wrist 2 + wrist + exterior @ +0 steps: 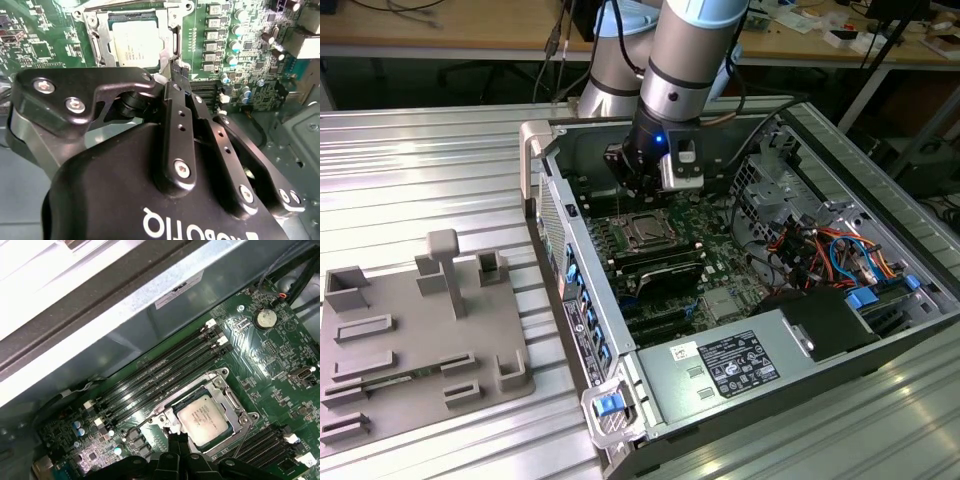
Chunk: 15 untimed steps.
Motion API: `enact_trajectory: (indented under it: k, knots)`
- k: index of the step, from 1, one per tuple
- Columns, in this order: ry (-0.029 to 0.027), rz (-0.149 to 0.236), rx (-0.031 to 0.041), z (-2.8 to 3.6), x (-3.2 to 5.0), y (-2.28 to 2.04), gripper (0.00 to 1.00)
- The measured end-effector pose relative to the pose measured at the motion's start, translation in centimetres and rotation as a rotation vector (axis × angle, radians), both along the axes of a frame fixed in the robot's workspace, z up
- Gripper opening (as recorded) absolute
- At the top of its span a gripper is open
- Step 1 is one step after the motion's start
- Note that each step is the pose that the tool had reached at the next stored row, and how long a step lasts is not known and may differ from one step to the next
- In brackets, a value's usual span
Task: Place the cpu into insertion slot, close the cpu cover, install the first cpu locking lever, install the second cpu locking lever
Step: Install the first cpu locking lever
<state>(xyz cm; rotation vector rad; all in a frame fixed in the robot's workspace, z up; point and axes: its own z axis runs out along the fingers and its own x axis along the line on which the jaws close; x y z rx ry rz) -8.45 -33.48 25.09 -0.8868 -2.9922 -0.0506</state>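
Now | your black gripper, fingers together, at edge of shiny silver cover frame | dull silver-grey square cpu flat inside.

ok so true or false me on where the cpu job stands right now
1. The cpu sits in the socket. True.
2. The cpu cover stands raised on its hinge. False: it lies flat around the cpu.
3. The hand is close by the socket's edge. True.
4. The grey tray lies inside the computer case. False: it lies on the table outside it, at the exterior view's left.
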Motion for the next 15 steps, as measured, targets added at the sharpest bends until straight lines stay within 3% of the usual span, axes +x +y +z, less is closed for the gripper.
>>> enact_trajectory:
  k: [4,11,13,15]
  knots:
    - [-0.0002,0.021,0.0003,0.25,0.00,0.00,0.11]
    - [-0.0001,0.024,0.0001,0.27,0.00,0.00,0.11]
    - [0.0000,0.043,0.0000,0.28,-0.01,0.00,0.11]
    - [-0.0001,0.091,0.0001,0.27,-0.01,0.00,0.11]
